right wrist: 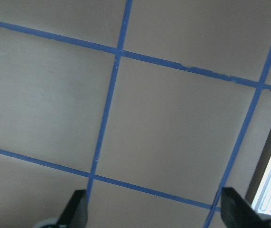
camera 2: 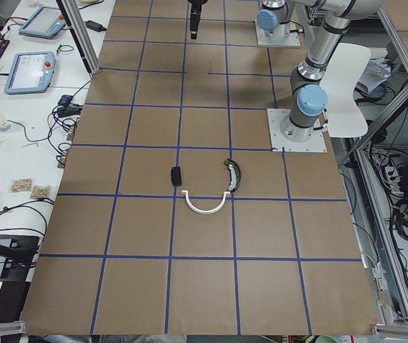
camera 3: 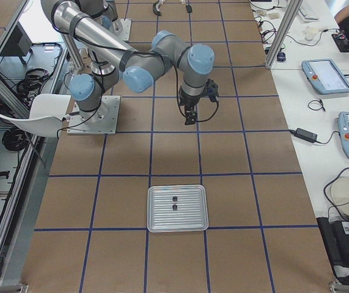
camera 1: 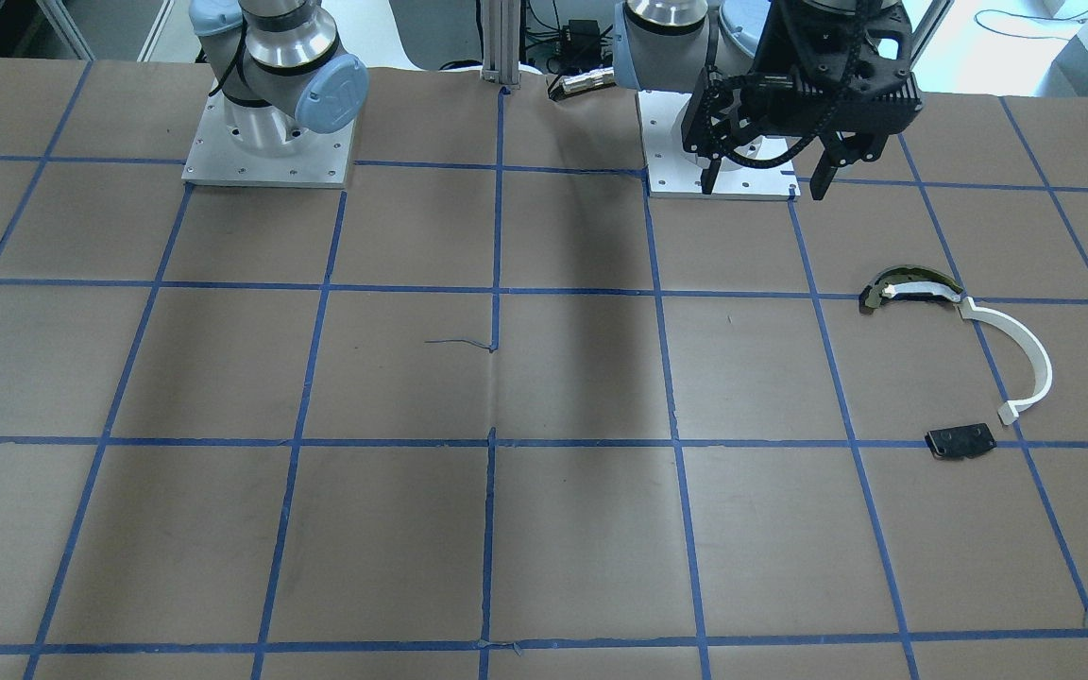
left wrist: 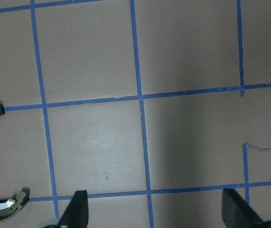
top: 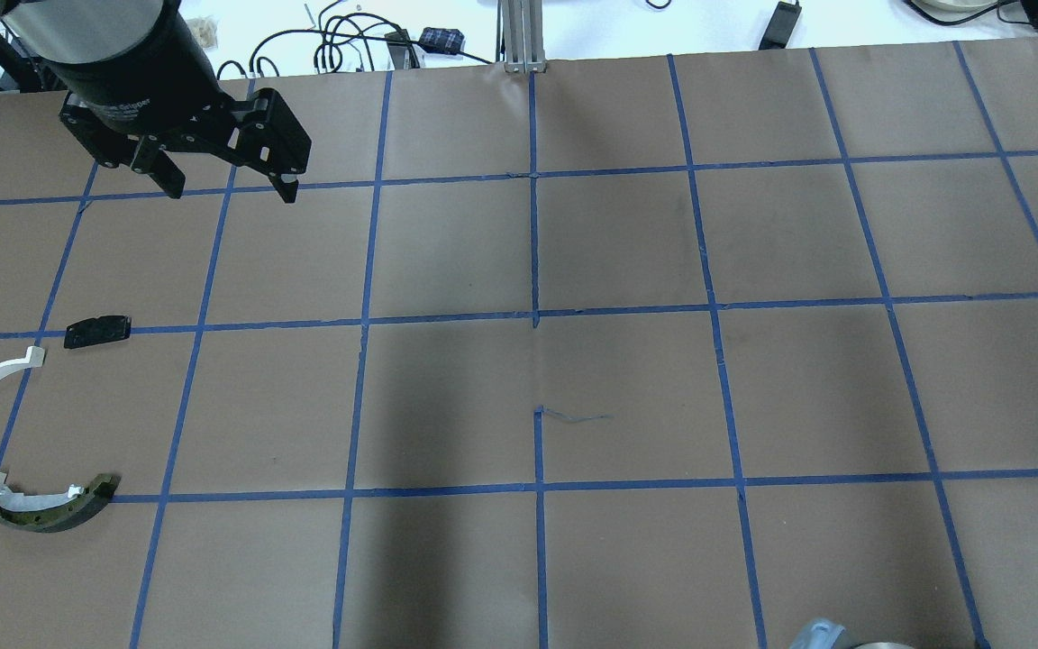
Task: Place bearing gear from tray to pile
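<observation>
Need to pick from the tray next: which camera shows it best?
Exterior right: the whole tray shows, two small dark parts on it. The right wrist view catches only a ribbed pale sliver at its edge, probably the tray. The other views miss it.

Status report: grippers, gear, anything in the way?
Left gripper open, empty. Right gripper open, empty. Two small dark parts in tray, likely gears. No obstacle seen.

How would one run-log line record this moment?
left end effector: open, empty | right end effector: open, empty | tray: two small parts
</observation>
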Controlling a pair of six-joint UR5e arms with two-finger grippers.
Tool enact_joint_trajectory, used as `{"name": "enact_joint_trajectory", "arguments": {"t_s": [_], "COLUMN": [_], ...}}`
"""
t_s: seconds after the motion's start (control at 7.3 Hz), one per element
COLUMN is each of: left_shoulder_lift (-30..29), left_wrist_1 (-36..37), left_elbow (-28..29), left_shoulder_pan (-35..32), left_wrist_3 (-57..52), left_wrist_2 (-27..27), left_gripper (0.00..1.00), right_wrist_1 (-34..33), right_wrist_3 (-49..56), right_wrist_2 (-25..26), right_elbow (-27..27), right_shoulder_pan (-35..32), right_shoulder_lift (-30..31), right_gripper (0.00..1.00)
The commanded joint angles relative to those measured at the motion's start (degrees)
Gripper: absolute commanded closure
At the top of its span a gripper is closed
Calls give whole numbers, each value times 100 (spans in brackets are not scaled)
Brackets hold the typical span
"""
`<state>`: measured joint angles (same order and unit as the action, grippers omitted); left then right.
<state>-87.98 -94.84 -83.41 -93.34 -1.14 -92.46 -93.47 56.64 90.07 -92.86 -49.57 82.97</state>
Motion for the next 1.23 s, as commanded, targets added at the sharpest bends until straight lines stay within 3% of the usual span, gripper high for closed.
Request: {"name": "enact_joint_trajectory", "arguments": {"t_s": [0.0,0.41,1.1], "left_shoulder_lift": [0,0,0], "left_wrist_1": [0,0,0], "left_elbow": [0,0,0], "left_shoulder_pan": [0,0,0], "left_wrist_3": [0,0,0], "left_wrist_2": [0,0,0], "left_gripper": [0,0,0], "right_wrist_1": [-1151,-2733,-3230], "right_wrist_3": [1869,3945,5679], "right_wrist_2": [168,178,73], "right_elbow": [-13,-13,-321], "right_shoulder_pan": [718,1265,1589], "right_shoulder_lift": [-648,-1440,-2091], "right_gripper": [0,0,0]}}
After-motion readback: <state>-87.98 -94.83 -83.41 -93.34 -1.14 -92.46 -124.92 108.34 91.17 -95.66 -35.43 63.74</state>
